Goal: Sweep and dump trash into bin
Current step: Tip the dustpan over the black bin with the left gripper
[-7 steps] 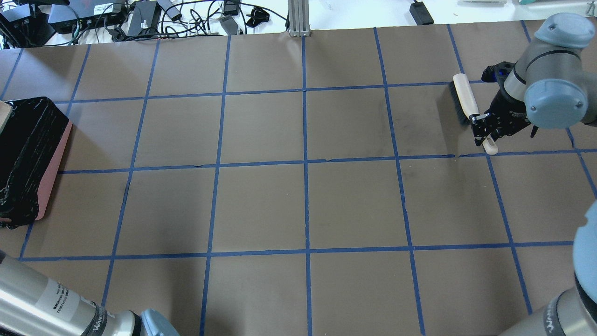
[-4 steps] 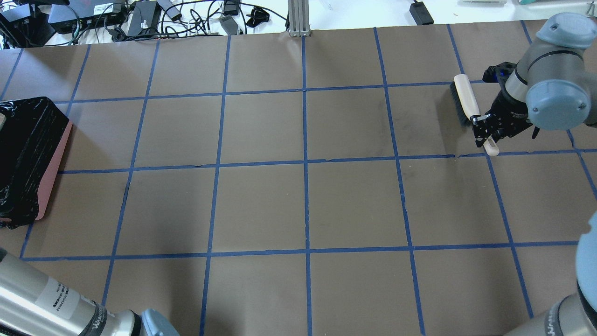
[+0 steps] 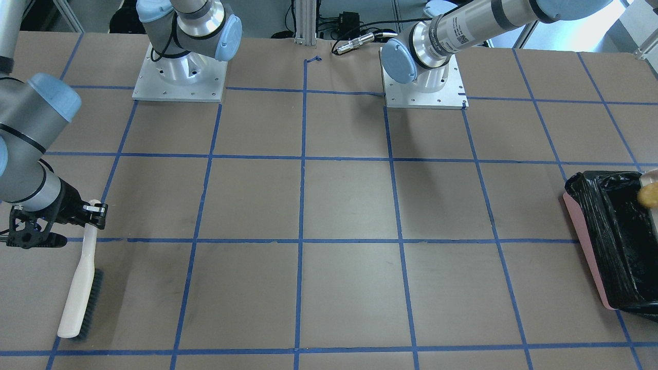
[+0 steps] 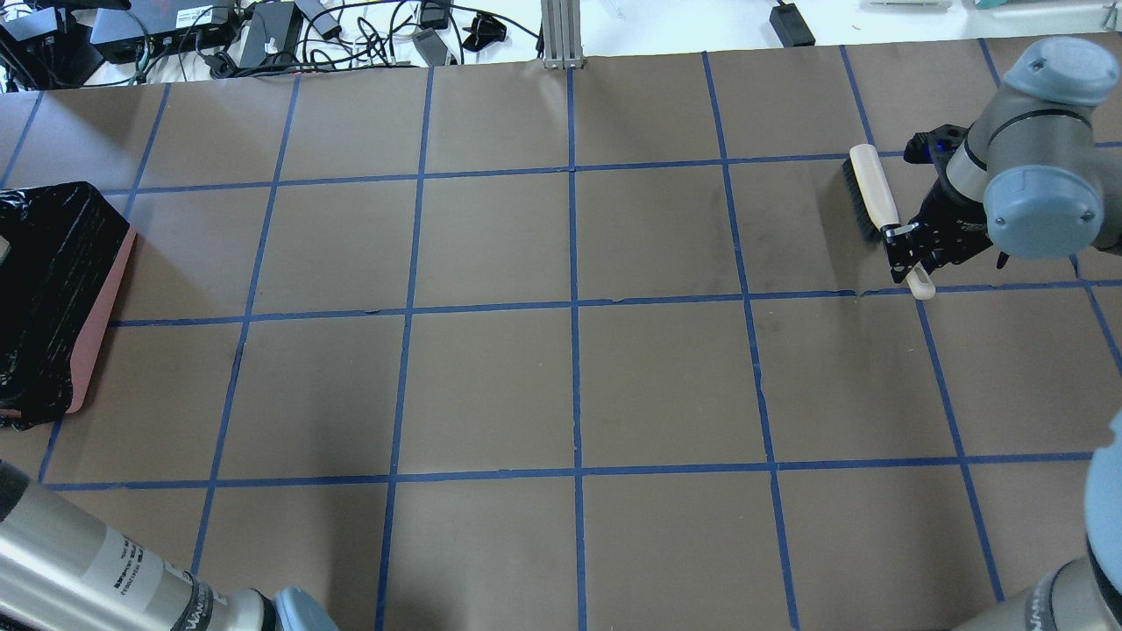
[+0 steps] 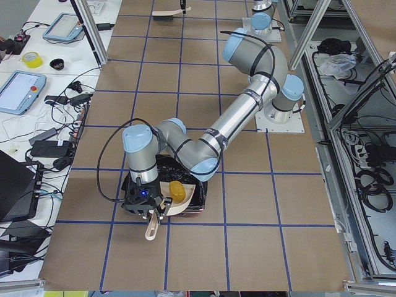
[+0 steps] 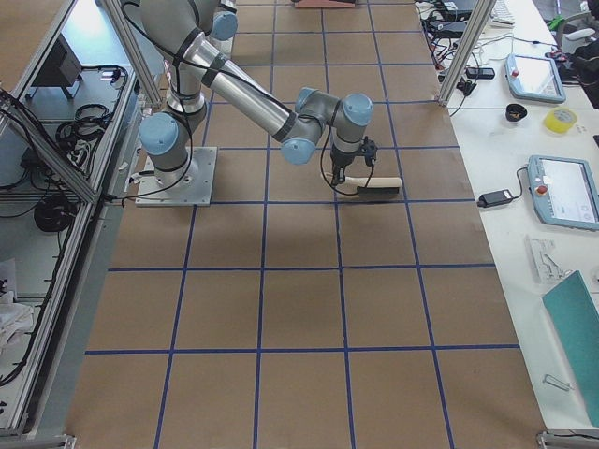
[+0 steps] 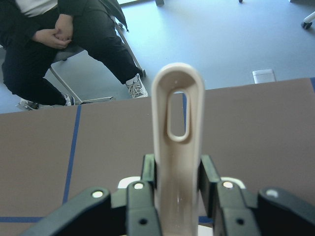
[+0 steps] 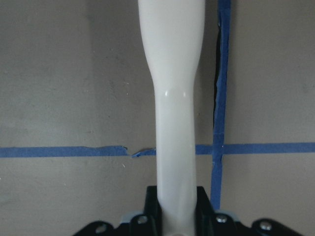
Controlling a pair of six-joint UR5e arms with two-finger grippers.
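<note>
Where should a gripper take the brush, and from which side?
Grip the brush on its slim handle, behind the wide bristle head, from above, jaws across the narrow width. It lies level along the table; the right gripper is clamped there.

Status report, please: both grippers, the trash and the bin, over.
Left gripper shut on handle of beige dustpan over pink black-lined bin. Yellow-orange lumpy piece on dustpan, not yet dumped. Right gripper shut on cream-handled brush. Nothing visibly blocking.
</note>
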